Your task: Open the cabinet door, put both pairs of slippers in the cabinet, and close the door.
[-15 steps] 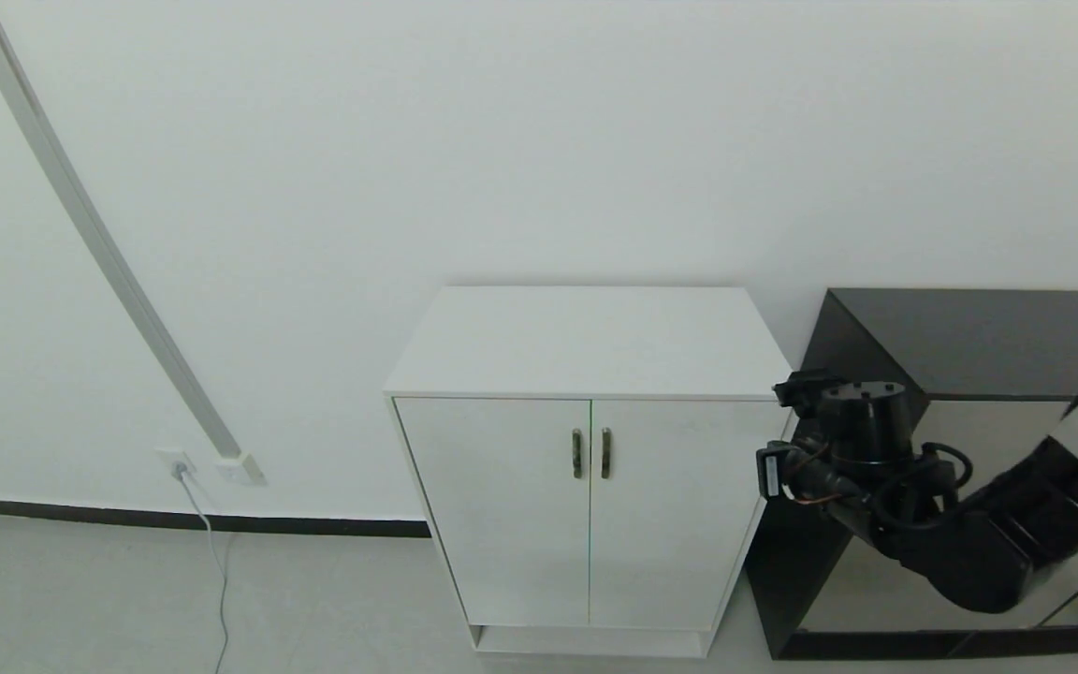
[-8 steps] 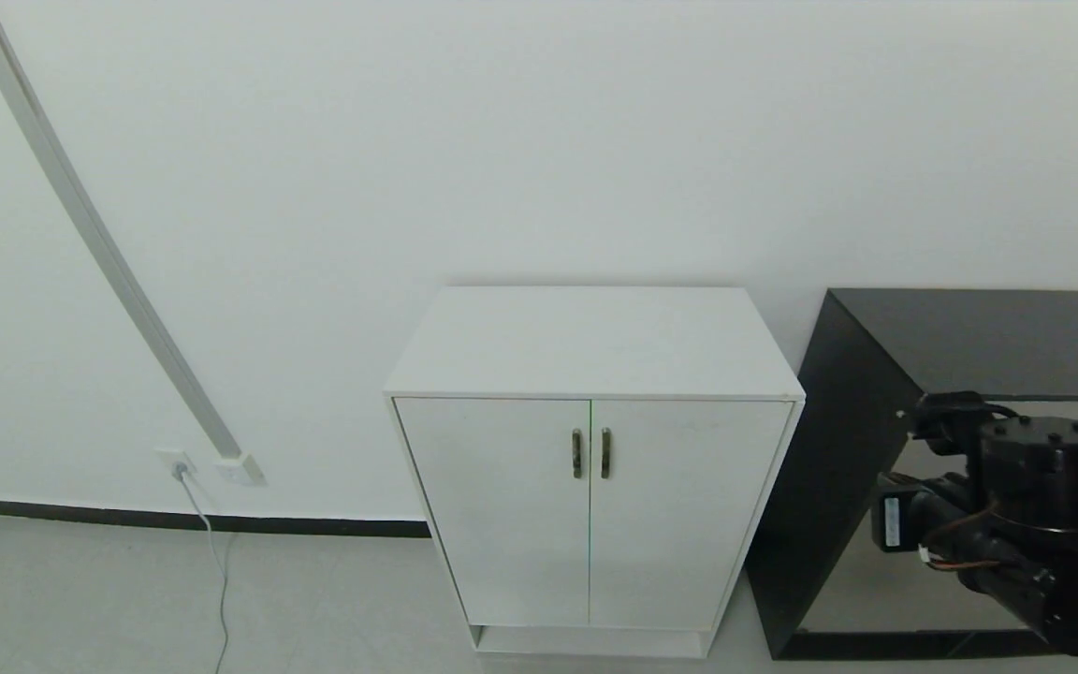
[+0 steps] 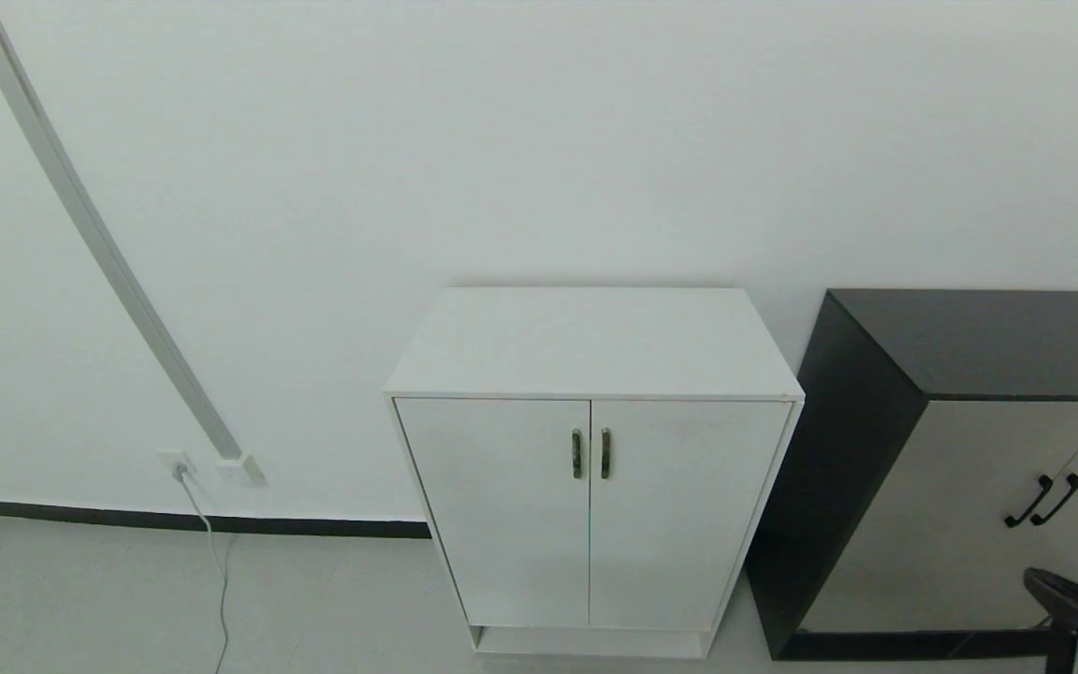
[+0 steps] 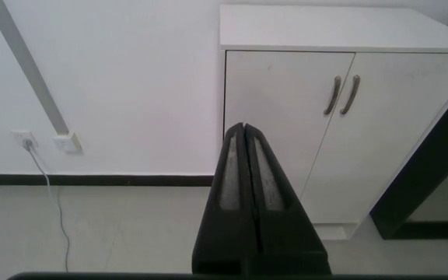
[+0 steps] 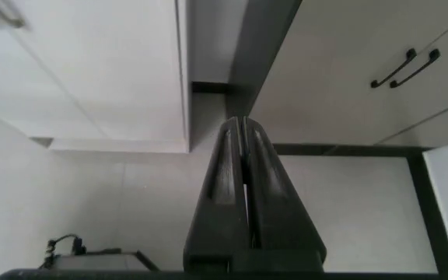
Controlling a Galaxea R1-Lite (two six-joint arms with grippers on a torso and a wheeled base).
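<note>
The white cabinet [image 3: 590,510] stands against the wall with both doors closed, and its two dark handles [image 3: 590,454] meet at the middle seam. My left gripper [image 4: 243,128] is shut with nothing in it; it hangs in front of the white cabinet [image 4: 286,124], off its left door and some way back. My right gripper [image 5: 244,122] is shut and empty, low over the floor in front of the black cabinet [image 5: 348,70]. A piece of the right arm [image 3: 1077,599] shows at the head view's bottom right corner.
A black cabinet [image 3: 969,346] with pale doors and black handles [image 3: 1044,499] stands a little to the right of the white cabinet. A wall socket with a hanging cable [image 3: 176,463] and a slanted cable duct [image 3: 90,234] are at the left. Grey floor lies open in front.
My right arm has drawn back from beside the white cabinet's right door, down and to the right, nearly out of the head view. The cabinet doors stayed closed.
</note>
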